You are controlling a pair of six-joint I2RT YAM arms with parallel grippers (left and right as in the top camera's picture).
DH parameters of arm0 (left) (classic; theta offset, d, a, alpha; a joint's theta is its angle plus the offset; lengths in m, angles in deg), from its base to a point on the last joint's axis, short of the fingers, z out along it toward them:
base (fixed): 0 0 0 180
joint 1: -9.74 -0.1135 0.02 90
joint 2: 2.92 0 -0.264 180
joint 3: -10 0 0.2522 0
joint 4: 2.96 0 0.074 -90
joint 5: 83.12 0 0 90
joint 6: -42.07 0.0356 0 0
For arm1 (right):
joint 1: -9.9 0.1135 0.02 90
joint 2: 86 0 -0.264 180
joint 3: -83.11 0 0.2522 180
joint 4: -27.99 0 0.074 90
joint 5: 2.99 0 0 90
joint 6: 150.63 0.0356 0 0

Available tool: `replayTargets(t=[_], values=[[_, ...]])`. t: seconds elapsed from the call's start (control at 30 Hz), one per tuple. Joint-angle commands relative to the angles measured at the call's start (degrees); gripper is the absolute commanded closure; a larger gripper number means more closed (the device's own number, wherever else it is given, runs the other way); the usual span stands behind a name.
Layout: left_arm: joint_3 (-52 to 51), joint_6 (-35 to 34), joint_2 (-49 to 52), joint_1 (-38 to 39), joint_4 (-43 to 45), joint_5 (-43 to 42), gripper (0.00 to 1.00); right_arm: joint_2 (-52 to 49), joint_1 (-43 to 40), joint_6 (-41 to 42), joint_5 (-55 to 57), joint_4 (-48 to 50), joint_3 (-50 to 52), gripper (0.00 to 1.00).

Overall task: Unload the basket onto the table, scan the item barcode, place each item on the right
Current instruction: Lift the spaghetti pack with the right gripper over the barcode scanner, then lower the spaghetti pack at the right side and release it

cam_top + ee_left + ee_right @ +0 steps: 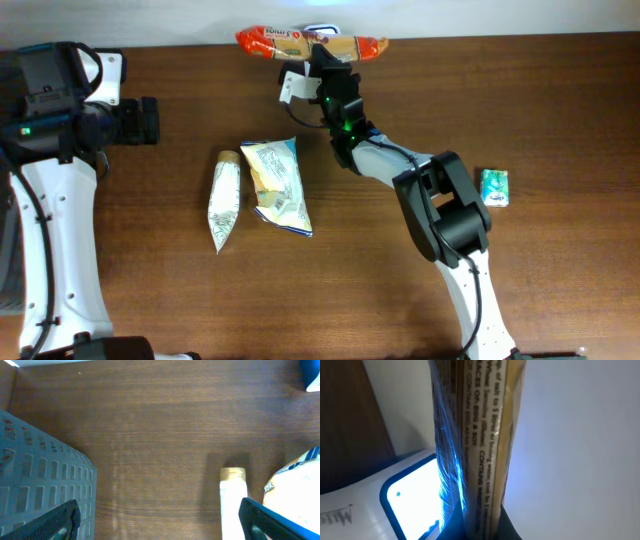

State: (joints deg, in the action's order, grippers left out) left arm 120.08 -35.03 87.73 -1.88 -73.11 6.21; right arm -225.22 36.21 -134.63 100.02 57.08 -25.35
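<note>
**Packet held over the scanner at the far edge**

The right gripper (323,54) was clamped around the middle of the long orange packet (272,42), reaching to the far edge of the table (400,300). The packet's long axis ran left to right along that edge, with both ends sticking out past the jaws. In the right wrist view the packet (480,445) stood just beside the scanner's lit window (412,497), and blue light fell along the wrapper. Small print faced the camera. Whether the barcode faced the window could not be told, so the next move probably depended on rolling the packet about its long axis. The left gripper (150,120) hung with its fingers wide apart and empty at the far left, well apart from the packet, so the right arm was much the nearer
</note>
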Motion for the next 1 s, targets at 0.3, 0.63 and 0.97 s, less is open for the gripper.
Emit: replayTargets(t=[0.3, 0.63, 0.97], values=[[0.11, 0.87, 0.02, -0.17, 0.07, -0.59, 0.01, 1.27, 0.7, -0.55, -7.13, -6.01, -10.45, 0.96], [0.11, 0.9, 0.02, -0.17, 0.07, -0.59, 0.01, 23.47, 0.11, 33.46, -6.54, -27.23, -10.45, 0.96], [0.11, 0.9, 0.02, -0.17, 0.07, -0.59, 0.01, 40.41, -18.47, 77.48, -35.91, -88.3, -10.43, 0.96]])
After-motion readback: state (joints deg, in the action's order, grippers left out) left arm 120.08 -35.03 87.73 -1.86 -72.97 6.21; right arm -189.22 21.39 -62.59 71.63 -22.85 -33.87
